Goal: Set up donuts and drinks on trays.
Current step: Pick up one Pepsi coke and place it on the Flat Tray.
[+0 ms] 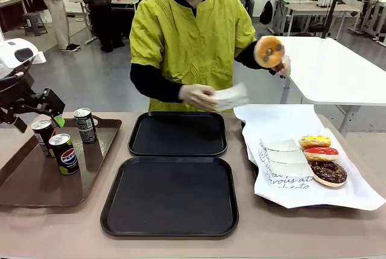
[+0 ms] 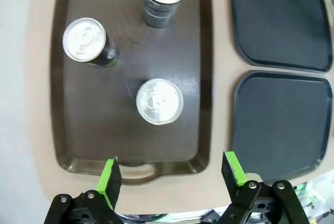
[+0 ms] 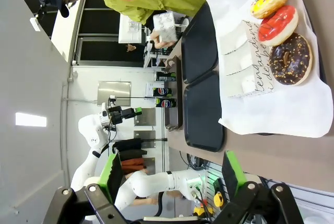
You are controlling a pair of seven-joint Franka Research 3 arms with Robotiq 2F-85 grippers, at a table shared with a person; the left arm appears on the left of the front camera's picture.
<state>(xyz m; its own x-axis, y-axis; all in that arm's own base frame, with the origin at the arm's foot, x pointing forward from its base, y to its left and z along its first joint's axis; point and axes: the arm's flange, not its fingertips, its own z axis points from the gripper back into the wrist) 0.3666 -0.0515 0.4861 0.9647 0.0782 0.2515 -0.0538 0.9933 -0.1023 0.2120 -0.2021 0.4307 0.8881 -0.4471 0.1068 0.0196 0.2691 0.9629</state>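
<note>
Three drinks (image 1: pixel 43 136) (image 1: pixel 85 125) (image 1: pixel 64 153) stand on a glossy brown tray (image 1: pixel 30 180) at the left. My left gripper (image 1: pixel 58 116) hangs open above them; in the left wrist view (image 2: pixel 172 174) the nearest can (image 2: pixel 159 101) lies ahead of the fingers, apart from them. Two black trays (image 1: pixel 178 133) (image 1: pixel 170 195) lie bare in the middle. Yellow (image 1: pixel 315 142), red (image 1: pixel 321 154) and chocolate (image 1: pixel 328 173) donuts rest on white paper at the right. The person holds up another donut (image 1: pixel 269 51) and a white sleeve (image 1: pixel 232 97). My right gripper (image 3: pixel 171 171) is open, holding nothing.
White paper sleeves (image 1: pixel 284 156) lie beside the donuts on the paper-covered tray (image 1: pixel 313 198). The brown tray's handle (image 2: pixel 138 171) is just in front of my left fingers. A white table (image 1: pixel 338 72) stands behind the person at the right.
</note>
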